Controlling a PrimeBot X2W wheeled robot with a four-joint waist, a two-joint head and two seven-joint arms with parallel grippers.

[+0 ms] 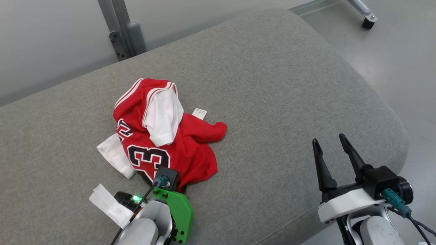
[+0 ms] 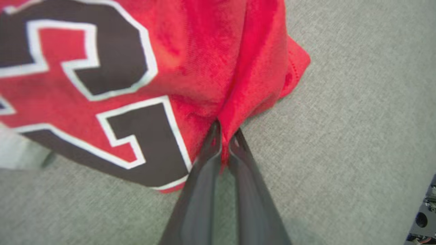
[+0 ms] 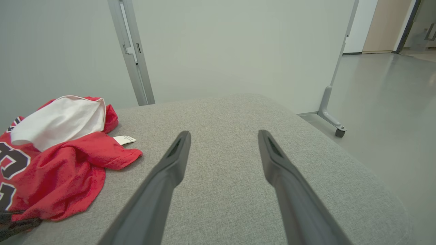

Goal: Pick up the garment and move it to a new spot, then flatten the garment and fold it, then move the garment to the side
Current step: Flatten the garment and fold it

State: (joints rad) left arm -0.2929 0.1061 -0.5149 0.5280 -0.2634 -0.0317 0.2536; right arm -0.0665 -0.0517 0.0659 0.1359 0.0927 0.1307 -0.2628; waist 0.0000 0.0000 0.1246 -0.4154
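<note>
Jersey [image 2: 102,68]: cut off at 12 and 9 o'clock in my left wrist view. My left gripper [image 2: 225,132]: fingers [image 2: 201,190] blurred; tips buried in red fold. Tag [image 1: 199,113]: print too small to read.

Pinches garment [image 2: 211,51] fold with left gripper [image 2: 225,132], nearly closed; holds right gripper [image 1: 328,139] spread wide, pointing forward, at lower right.

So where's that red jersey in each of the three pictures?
Head view: jersey left of centre on the grey cushion.
Left wrist view: jersey upper left, left gripper pinching a fold.
Right wrist view: jersey lower left.
Shared landmark: its black numerals.
</note>
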